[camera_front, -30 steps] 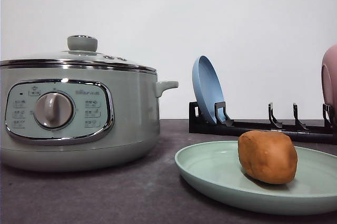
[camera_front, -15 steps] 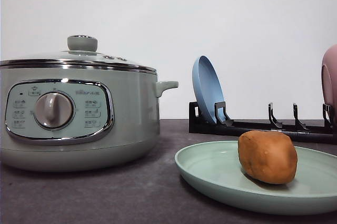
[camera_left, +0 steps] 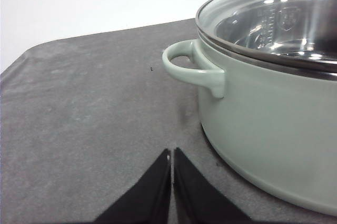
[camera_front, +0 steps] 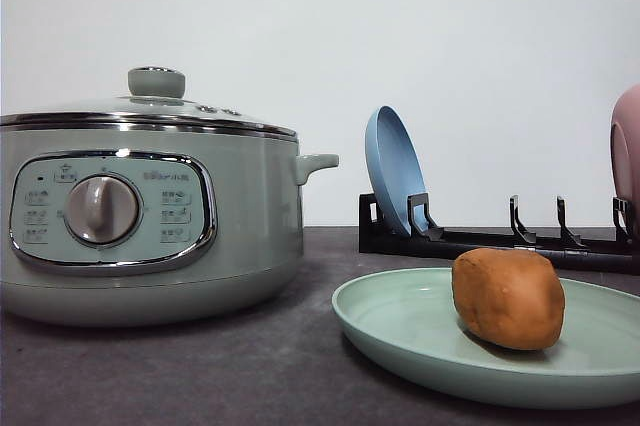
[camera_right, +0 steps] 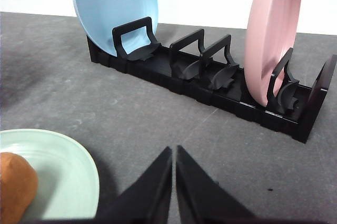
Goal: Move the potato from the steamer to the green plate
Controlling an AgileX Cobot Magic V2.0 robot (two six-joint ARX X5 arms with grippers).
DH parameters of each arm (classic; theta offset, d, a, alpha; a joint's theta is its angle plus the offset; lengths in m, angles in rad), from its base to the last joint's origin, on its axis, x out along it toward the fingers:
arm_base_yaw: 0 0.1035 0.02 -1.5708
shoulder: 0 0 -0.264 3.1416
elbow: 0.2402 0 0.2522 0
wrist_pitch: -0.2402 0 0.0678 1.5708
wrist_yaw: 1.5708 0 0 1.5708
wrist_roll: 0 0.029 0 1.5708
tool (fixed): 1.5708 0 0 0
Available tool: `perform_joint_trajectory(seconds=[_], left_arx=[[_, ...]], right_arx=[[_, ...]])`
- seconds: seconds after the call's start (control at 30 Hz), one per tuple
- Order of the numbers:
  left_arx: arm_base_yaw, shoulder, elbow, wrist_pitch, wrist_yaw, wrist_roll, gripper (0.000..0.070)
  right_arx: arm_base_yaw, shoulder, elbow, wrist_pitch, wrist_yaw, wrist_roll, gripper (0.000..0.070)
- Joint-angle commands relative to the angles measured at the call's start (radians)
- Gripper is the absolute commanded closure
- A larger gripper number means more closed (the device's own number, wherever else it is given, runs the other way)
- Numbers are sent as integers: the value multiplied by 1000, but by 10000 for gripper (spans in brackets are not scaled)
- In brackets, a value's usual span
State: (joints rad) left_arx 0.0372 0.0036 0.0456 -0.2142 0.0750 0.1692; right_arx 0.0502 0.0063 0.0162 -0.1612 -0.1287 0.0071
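Note:
The orange-brown potato (camera_front: 508,298) lies on the pale green plate (camera_front: 400,321) at the front right of the table. The right wrist view catches the potato (camera_right: 15,186) and the green plate (camera_right: 63,166) beside my right gripper (camera_right: 174,153), which is shut with nothing in it. The pale green steamer (camera_front: 150,216) stands at the left with its glass lid on. In the left wrist view my left gripper (camera_left: 172,155) is shut and empty, low over the mat next to the steamer (camera_left: 274,113) and its side handle (camera_left: 192,69).
A black dish rack (camera_front: 480,241) stands behind the green plate, holding a blue plate (camera_front: 392,171) and a pink dish (camera_front: 627,146) upright. In the right wrist view the rack (camera_right: 210,84) lies just beyond my fingertips. Dark grey mat (camera_left: 79,113) spreads beside the steamer.

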Motion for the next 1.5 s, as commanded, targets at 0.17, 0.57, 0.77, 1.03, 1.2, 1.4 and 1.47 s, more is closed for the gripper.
perform_joint_trajectory(seconds=[0.17,0.57,0.77,1.03,1.2,1.4,1.47], left_arx=[[0,0,-14,-25,-1,-6,700],[0,0,-14,-25,-1,-6,700],[0,0,-14,-25,-1,-6,700],[0,0,-14,-25,-1,-6,700],[0,0,-14,-25,-1,-6,700],[0,0,-14,-25,-1,-6,700],[0,0,-14,-25,-1,-6,700]], right_arx=[[-2,-3,-4,3,-1,7,700],[-2,-3,-4,3,-1,7,700],[-2,-3,-4,3,-1,7,700],[-2,-3,-4,3,-1,7,700],[-2,-3,-4,3,-1,7,700],[-2,-3,-4,3,-1,7,700],[-2,-3,-4,3,-1,7,700]])
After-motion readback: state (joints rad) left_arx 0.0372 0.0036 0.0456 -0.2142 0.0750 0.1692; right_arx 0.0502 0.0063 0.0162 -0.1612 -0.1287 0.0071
